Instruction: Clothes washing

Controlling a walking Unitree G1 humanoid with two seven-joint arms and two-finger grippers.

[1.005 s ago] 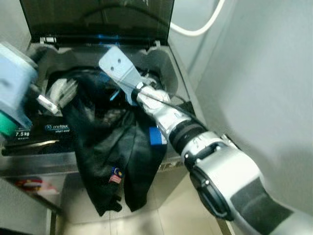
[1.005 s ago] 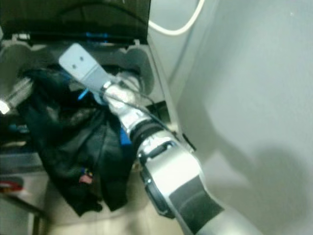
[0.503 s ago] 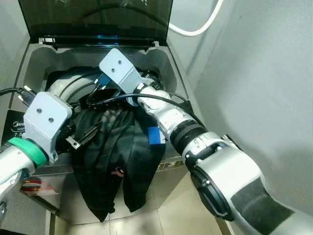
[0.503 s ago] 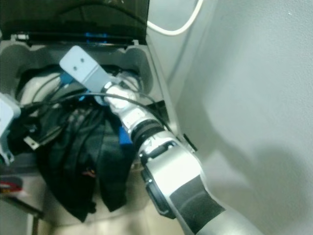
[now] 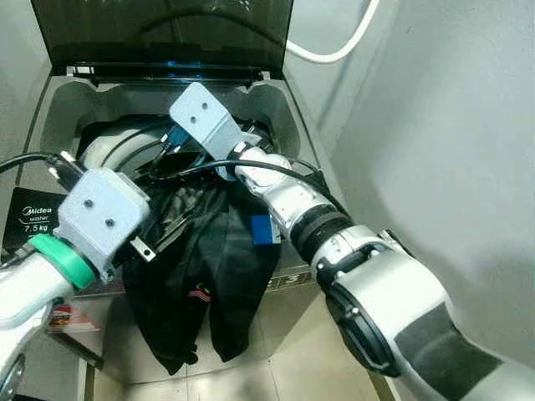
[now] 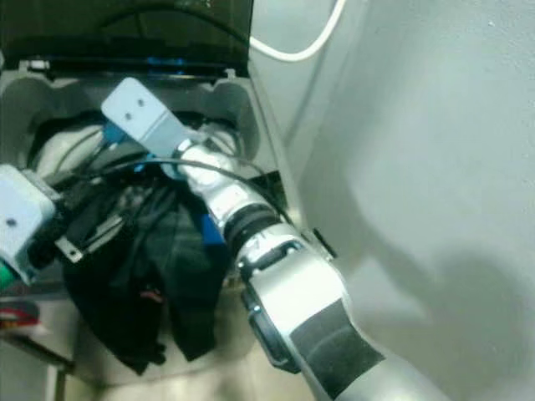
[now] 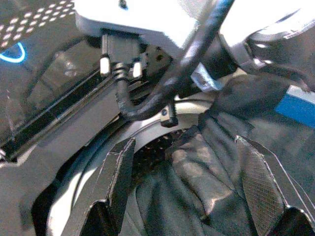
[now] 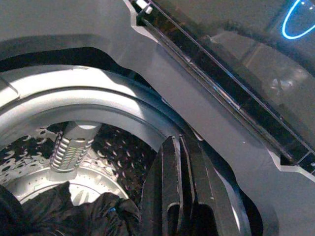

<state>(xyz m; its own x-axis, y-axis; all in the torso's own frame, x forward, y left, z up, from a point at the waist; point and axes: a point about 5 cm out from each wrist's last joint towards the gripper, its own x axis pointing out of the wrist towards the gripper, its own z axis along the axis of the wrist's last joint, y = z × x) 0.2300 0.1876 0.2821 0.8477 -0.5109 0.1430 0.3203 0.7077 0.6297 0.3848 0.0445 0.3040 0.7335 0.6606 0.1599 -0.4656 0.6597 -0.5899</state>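
washer (image 5: 288, 125): top-loader, grey body, takes up most of my head view. Control panel on my left reads Midea, 7.5 kg.
lid (image 5: 167, 29): dark, see-through, standing open at the back.
wall (image 5: 451, 125): plain grey, on my right, close beside the machine.
hose (image 5: 334, 52): white, curving over the wall behind the washer's right rear corner.
drum (image 8: 74, 142): perforated steel, light ring around the mouth, ribbed lint filter on the side wall (clear from my right wrist camera).
black garment (image 5: 196, 276): draped over the washer's front edge. Upper part lies in the tub mouth, lower part hangs down the front panel toward the floor. Small red patch on the hanging part. More dark cloth sits at the drum bottom.
my right gripper (image 8: 177, 196): arm reaches across into the tub mouth at the back. Fingers pressed together, nothing between them, above the drum ring.
my left gripper (image 7: 189, 189): at the front-left of the opening, over the garment. Fingers spread wide, cloth bunched in the gap below them, not clamped.
blue tag (image 5: 262, 230): on the cloth, just beside my right forearm.
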